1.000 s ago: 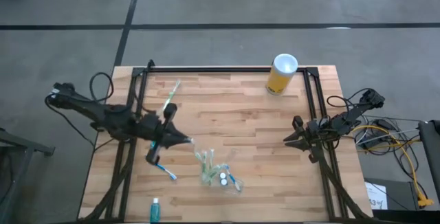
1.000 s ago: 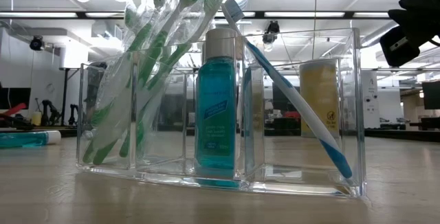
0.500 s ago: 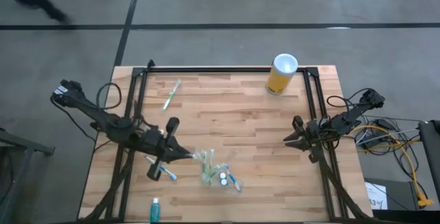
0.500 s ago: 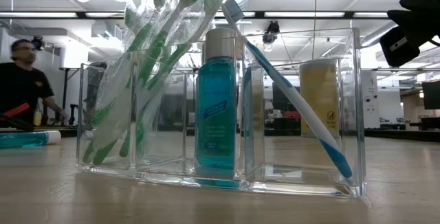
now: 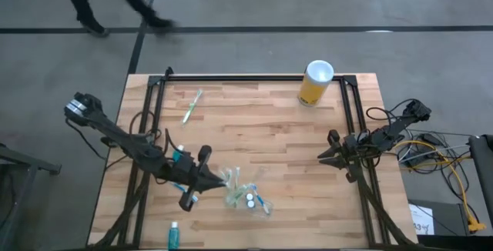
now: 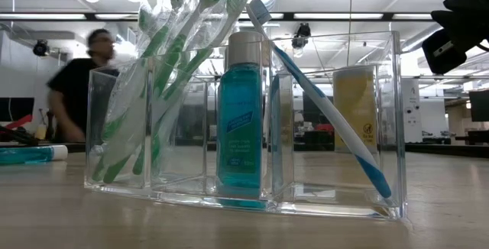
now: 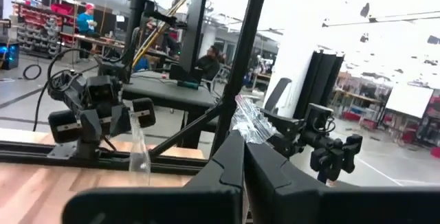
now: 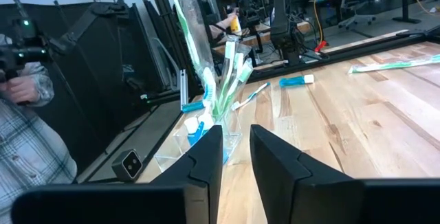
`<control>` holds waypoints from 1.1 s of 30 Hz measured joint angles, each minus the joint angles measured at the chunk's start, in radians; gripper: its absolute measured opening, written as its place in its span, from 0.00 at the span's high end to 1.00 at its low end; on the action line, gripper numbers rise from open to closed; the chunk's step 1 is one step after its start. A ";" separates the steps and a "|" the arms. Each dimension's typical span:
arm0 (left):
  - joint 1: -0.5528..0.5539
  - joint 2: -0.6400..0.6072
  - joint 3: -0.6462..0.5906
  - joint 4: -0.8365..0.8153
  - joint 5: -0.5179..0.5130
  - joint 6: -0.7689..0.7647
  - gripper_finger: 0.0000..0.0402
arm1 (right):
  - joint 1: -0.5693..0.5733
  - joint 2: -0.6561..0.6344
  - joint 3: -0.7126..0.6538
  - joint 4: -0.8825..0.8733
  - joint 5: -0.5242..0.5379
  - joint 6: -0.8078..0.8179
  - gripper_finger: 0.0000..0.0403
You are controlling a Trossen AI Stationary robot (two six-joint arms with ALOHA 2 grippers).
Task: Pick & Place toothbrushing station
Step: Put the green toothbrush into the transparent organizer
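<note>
The toothbrushing station (image 5: 245, 195) is a clear holder with compartments near the table's front middle. In the low view the station (image 6: 183, 192) holds green toothbrushes (image 6: 164, 73), a teal bottle (image 6: 241, 127) and a blue toothbrush (image 6: 328, 119). My left gripper (image 5: 219, 178) hovers just left of the station, shut on a clear-wrapped toothbrush (image 7: 247, 117). At the table's right side my right gripper (image 5: 322, 157) waits open with nothing between its fingers (image 8: 206, 148). My left gripper pinches the toothbrush's crinkled clear wrapper (image 7: 242, 110) between its shut fingertips. The wrapper sticks out upward past the fingers. The fingers lie about level and come from the table's left toward the station. The toothbrush is clear of the table.
A wrapped green toothbrush (image 5: 191, 106) lies at the far left. A teal tube (image 5: 179, 157) and a blue toothbrush (image 5: 183, 188) lie by my left arm. Another teal tube (image 5: 175, 234) is at the near edge. A yellow cylinder (image 5: 316, 83) stands far right. A person walks behind the table.
My left gripper has moved down and toward the table's near edge and right, close to the station, carrying the wrapped toothbrush and staying shut. Its arm has uncovered a teal tube. A person has walked across the room behind the table.
</note>
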 joint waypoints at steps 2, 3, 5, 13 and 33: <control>-0.009 0.005 -0.027 0.019 -0.023 -0.001 0.99 | 0.000 0.000 0.000 0.000 0.000 0.000 0.81; -0.013 0.006 -0.038 0.018 -0.040 -0.007 0.99 | 0.000 0.000 0.000 0.000 0.000 0.000 0.81; -0.022 0.006 -0.065 0.019 -0.071 -0.028 0.99 | 0.000 0.000 0.000 0.000 0.000 0.000 0.80; -0.039 0.006 -0.143 0.021 -0.130 -0.076 0.99 | 0.000 0.000 0.000 0.000 0.000 0.000 0.81; -0.041 0.055 -0.160 0.170 -0.093 -0.138 0.99 | 0.000 0.000 0.000 0.000 0.000 0.000 0.79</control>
